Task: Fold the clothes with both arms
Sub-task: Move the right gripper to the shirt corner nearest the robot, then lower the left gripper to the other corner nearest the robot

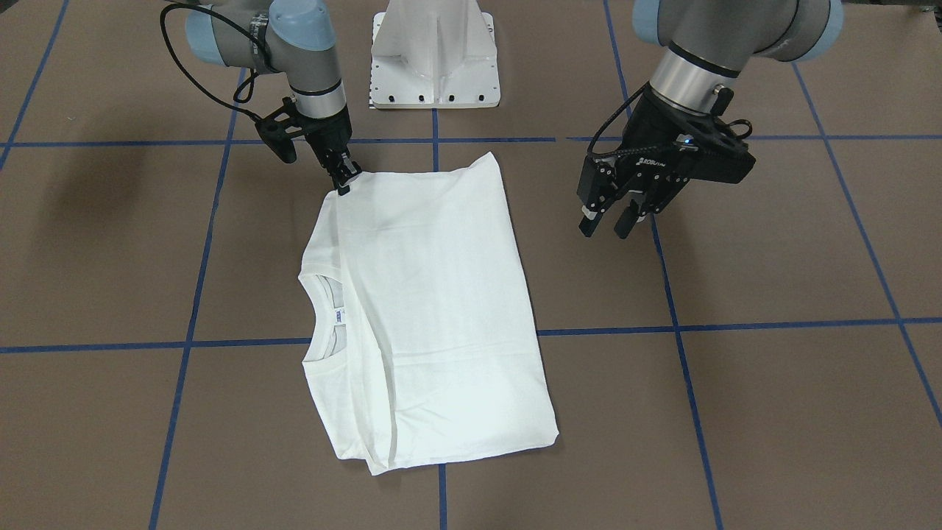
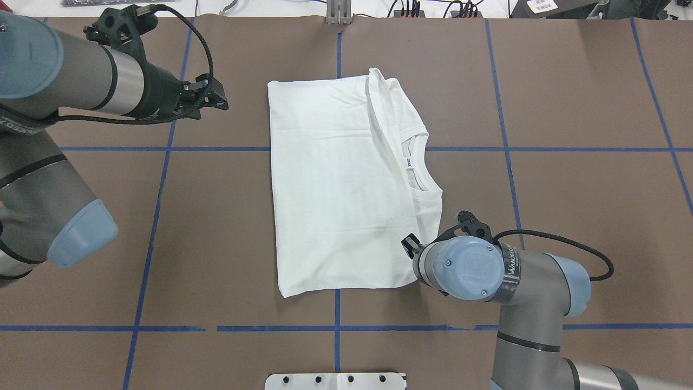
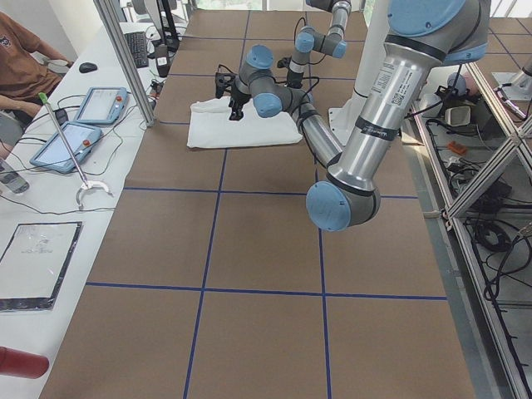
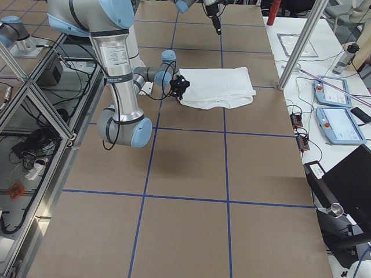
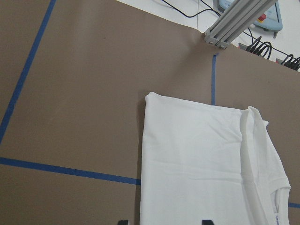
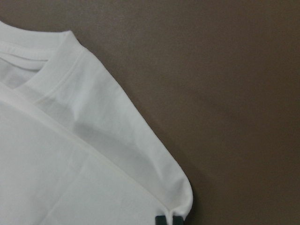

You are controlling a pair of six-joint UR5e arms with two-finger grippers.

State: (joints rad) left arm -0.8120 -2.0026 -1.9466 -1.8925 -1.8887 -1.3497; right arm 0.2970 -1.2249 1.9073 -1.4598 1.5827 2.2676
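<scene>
The white shirt (image 1: 434,309) lies folded into a rough rectangle mid-table, with its ribbed collar and small label (image 1: 327,316) showing at one long side; no black text shows. My right gripper (image 1: 344,182) is down at the shirt's corner nearest the robot on the collar side. The right wrist view shows its fingertips (image 6: 161,220) pinched on that corner of the shirt (image 6: 70,154). My left gripper (image 1: 605,223) is open and empty, held in the air beside the shirt's other long edge. In the left wrist view the shirt (image 5: 201,159) lies below its spread fingertips (image 5: 206,221).
The white pedestal base (image 1: 434,59) stands at the robot's edge of the brown table (image 1: 773,258), which is marked with blue tape lines (image 1: 736,324). An aluminium post (image 5: 239,18) stands beyond the far edge. Tablets (image 4: 336,110) lie on the side bench.
</scene>
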